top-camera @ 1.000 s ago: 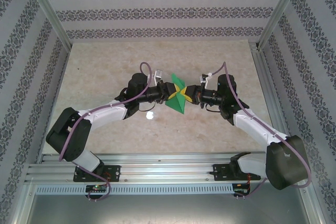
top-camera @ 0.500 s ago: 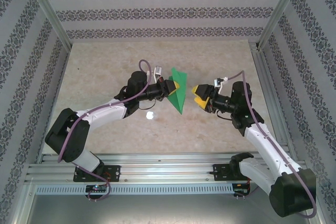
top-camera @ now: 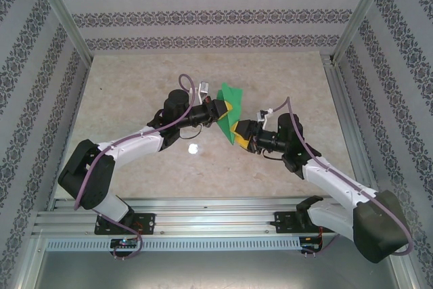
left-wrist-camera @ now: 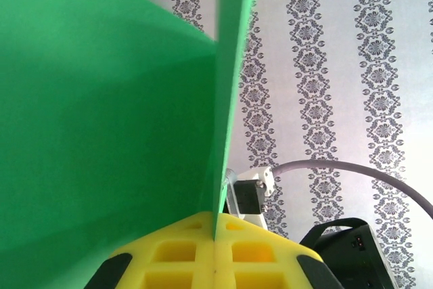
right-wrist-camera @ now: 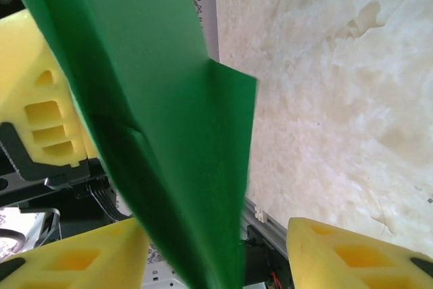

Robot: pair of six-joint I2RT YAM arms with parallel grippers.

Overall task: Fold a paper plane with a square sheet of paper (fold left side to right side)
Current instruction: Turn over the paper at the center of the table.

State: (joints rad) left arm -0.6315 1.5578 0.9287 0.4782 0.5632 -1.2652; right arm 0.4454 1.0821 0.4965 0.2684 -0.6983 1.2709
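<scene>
Green paper plane [top-camera: 231, 94] sits pinched in the left pincer [top-camera: 227, 107]; the right pincer [top-camera: 241, 133], jaws apart, straddles the plane's near end.

This looks like a robotics laboratory cell, not a home. The work space is a box: a frame of bare aluminium posts [top-camera: 62, 15] carries three walls [top-camera: 216, 18] covered with striped grey ornamental wallpaper. The wallpaper seems to be a printed backdrop rather than room decoration, though this is hard to judge from above. The table [top-camera: 128, 79] has a beige, marble-like top. At its near edge, slotted aluminium rails [top-camera: 210, 221] carry two robot arms, the left arm [top-camera: 132, 145] and the right arm [top-camera: 335, 179], with loose purple-grey cables [top-camera: 84, 184].
</scene>
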